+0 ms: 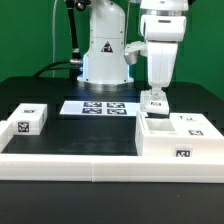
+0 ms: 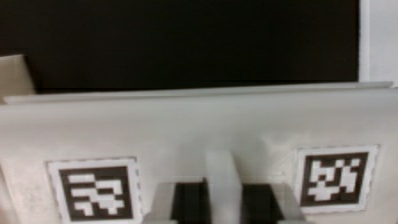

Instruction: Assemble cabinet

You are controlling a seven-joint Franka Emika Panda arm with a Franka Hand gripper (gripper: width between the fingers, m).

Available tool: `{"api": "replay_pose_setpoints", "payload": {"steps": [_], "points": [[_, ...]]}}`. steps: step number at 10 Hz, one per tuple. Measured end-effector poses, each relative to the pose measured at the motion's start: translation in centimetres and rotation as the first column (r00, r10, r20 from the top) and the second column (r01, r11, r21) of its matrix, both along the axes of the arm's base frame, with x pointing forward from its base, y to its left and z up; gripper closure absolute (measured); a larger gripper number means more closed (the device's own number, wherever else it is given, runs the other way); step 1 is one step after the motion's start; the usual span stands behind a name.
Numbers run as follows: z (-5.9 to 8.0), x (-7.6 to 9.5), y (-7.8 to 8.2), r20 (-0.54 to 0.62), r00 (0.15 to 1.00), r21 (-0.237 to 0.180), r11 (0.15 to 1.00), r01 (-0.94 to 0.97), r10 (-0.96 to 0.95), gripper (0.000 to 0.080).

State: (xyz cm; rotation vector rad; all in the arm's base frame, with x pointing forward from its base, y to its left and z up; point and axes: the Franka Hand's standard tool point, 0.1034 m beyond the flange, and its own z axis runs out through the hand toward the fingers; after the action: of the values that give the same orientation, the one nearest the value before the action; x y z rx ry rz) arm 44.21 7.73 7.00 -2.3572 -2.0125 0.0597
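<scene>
- The surface [image 1: 95, 135] is a flat black tabletop, and a plain green backdrop [image 1: 25, 40] closes the room behind it
- The arm's white robot base [image 1: 103, 55] stands at the back middle of the surface
- The marker board [image 1: 100, 107] lies flat just in front of the base
- A small white block [image 1: 30, 120] with tags sits toward the exterior view's left, up against another white piece at the left edge
- A long low white rail [image 1: 70, 162] runs along the front edge, from the exterior view's left over to the big box
- The cabinet [image 1: 172, 146] stands at the front on the exterior view's right, with one tag on its front face and another on its top
- A white piece [image 1: 155, 103] with a tag is held by the gripper at the cabinet's rear corner, on the side toward the marker board
- The gripper [image 1: 155, 93] hangs straight down right at this piece
- In the wrist view a broad white face [image 2: 196, 125] with two tags fills the lower half, with black surface beyond it
- There the gripper [image 2: 222, 203] shows two dark fingers [image 2: 185, 205] set close together with a thin white strip between them, which they clamp
- Open black surface lies between the small block and the cabinet, bounded by the marker board behind and the rail in front
</scene>
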Motion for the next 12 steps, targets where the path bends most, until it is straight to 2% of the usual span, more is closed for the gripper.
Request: {"api": "replay_pose_setpoints", "payload": {"steps": [12], "points": [[-0.87, 0.21, -0.56, -0.013, 1.0, 0.006, 1.0, 0.017, -0.017, 0.073]]}}
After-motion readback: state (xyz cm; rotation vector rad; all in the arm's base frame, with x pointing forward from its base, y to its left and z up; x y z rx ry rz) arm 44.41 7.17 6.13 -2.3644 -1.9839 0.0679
